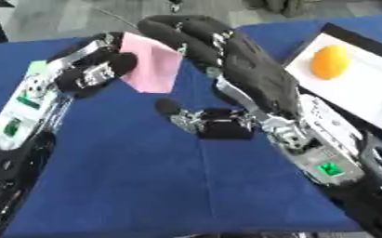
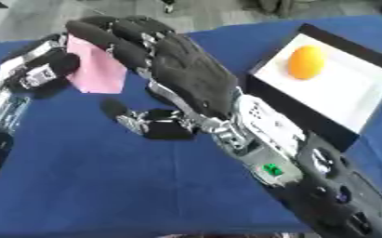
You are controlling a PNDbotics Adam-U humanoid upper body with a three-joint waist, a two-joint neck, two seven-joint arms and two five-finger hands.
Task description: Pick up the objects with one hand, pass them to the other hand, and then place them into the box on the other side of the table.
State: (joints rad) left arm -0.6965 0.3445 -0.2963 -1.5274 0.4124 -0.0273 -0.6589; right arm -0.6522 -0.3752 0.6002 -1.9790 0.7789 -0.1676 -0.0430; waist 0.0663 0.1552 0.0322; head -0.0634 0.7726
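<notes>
1. A flat pink object (image 1: 151,65) is held up above the blue counter (image 1: 145,176), towards its far left part, tilted with one corner pointing down.
2. The pink object is gripped along its left edge by the left robot hand (image 1: 96,69), whose fingers are curled round that edge.
3. The right robot hand (image 1: 226,56) is reached across from the right, with its dark fingers (image 2: 116,35) bent over the upper right edge of the pink object; contact appears to be made there, though whether the object is actually pinched by this hand cannot be told.
4. The thumb of the right robot hand is seen stretched out high above the counter, below the pink object and apart from it.
5. Both forearms are seen as black and silver, each with a small green mark near the wrist.
6. A box (image 1: 371,100) with a dark outer wall and a white inside is seen on the right side of the counter, well apart from the pink object.
7. An orange round object (image 1: 330,61) lies inside the box, towards its far end.
8. A grey floor is visible beyond the counter's far edge.
</notes>
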